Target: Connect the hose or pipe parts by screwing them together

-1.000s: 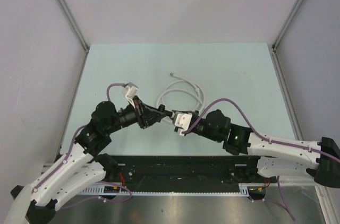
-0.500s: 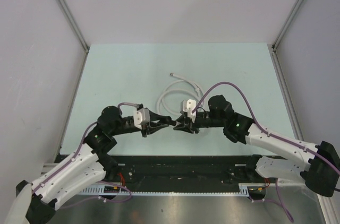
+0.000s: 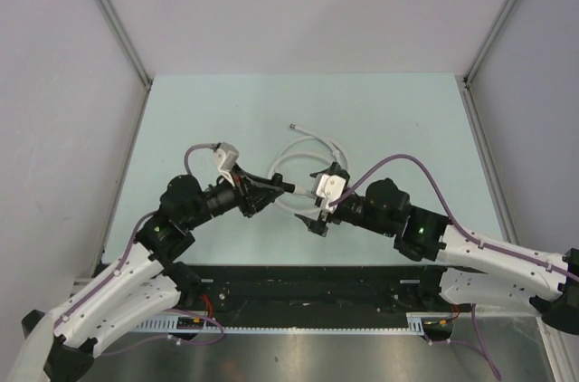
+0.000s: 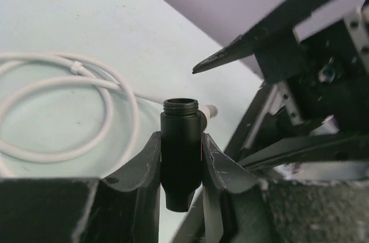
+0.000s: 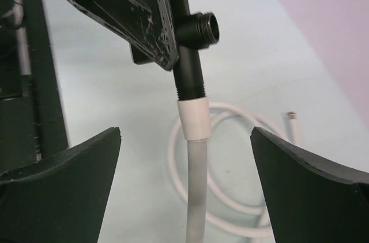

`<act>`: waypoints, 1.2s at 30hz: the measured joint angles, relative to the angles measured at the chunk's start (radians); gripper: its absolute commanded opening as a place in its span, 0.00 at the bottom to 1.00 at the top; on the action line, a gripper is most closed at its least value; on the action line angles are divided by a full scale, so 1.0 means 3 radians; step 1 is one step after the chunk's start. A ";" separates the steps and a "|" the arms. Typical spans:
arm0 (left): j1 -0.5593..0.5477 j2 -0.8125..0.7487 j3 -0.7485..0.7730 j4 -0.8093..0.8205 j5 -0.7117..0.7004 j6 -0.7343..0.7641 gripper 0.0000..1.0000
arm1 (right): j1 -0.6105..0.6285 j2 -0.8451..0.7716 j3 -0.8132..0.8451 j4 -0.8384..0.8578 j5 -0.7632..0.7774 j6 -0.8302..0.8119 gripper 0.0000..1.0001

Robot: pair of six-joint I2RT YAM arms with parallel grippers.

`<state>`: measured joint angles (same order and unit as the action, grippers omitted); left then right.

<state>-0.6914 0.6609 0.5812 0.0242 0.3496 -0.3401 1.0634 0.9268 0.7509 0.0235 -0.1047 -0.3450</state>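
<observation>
My left gripper [image 4: 180, 136] is shut on a black threaded fitting [image 4: 180, 156], held upright between its fingers [image 4: 144, 168] above the table. In the right wrist view the black fitting [image 5: 191, 67] joins a white collar [image 5: 194, 117] on the end of the white hose [image 5: 194, 197]. My right gripper [image 5: 184, 165] stands wide open around that hose, touching nothing. From above, the left gripper [image 3: 279, 188] and right gripper [image 3: 309, 199] face each other closely. The rest of the white hose [image 3: 294, 163] lies coiled on the table, its free end [image 3: 291, 127] farther back.
Pale green table [image 3: 199, 119] with grey walls on three sides. Purple cables [image 3: 398, 165] arch over both arms. The black base rail [image 3: 298, 287] runs along the near edge.
My right gripper has opened wide and let go of the hose end, drawing back slightly. The left wrist has rolled while keeping hold of the black fitting.
</observation>
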 measured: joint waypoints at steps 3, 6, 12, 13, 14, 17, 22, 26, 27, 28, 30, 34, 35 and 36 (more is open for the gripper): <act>0.0001 -0.0106 0.0042 -0.0045 -0.0137 -0.0664 0.00 | 0.0322 0.0011 0.0006 0.0057 0.0595 -0.0290 1.00; 0.0003 -0.0215 0.0042 -0.0151 -0.0201 -0.1273 0.00 | 0.0631 0.0078 0.0006 0.0170 0.1087 -0.0623 1.00; 0.0003 -0.0271 0.0055 -0.0478 -0.0225 -0.2149 0.00 | 0.0977 0.0318 0.0005 0.0600 0.1695 -0.1268 0.73; 0.0003 -0.0271 0.0055 -0.0523 -0.0220 -0.2244 0.00 | 0.0999 0.0362 0.0005 0.0640 0.1741 -0.1344 0.65; 0.0003 -0.0271 0.0055 -0.0566 -0.0211 -0.2359 0.00 | 0.1030 0.0417 0.0005 0.0678 0.1801 -0.1420 0.54; 0.0003 -0.0290 0.0055 -0.0656 -0.0192 -0.2641 0.00 | 0.1102 0.0580 0.0004 0.0772 0.1933 -0.1611 0.42; 0.0004 -0.0378 0.0055 -0.0738 -0.0197 -0.2876 0.00 | 0.1158 0.0716 0.0004 0.0835 0.2080 -0.1756 0.16; 0.0017 -0.0376 0.0056 -0.0778 -0.0196 -0.2906 0.00 | 0.1171 0.0757 0.0005 0.0849 0.2157 -0.1742 0.00; 0.0017 -0.0370 0.0061 -0.0790 -0.0193 -0.2853 0.00 | 0.1170 0.0758 0.0013 0.0819 0.2150 -0.1681 0.00; 0.0015 -0.0355 0.0079 -0.0804 -0.0188 -0.2740 0.00 | 0.1157 0.0757 0.0033 0.0758 0.2129 -0.1601 0.00; 0.0015 -0.0304 0.0168 -0.0842 -0.0178 -0.2364 0.00 | 0.1082 0.0741 0.0085 0.0642 0.1972 -0.1411 0.00; 0.0015 -0.0261 0.0230 -0.0657 -0.0005 -0.1275 0.00 | 0.0713 0.0581 0.0131 0.0451 0.1194 -0.0982 0.00; 0.0015 -0.0262 0.0206 -0.0556 0.0070 -0.1041 0.00 | 0.0599 0.0543 0.0140 0.0413 0.0931 -0.0870 0.00; 0.0020 -0.0285 0.0126 -0.0361 0.0191 -0.0694 0.00 | 0.0479 0.0511 0.0150 0.0378 0.0671 -0.0755 0.00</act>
<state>-0.6853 0.5755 0.6189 -0.0841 0.4068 -0.5484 1.2072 1.0801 0.7959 0.1368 0.0967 -0.5716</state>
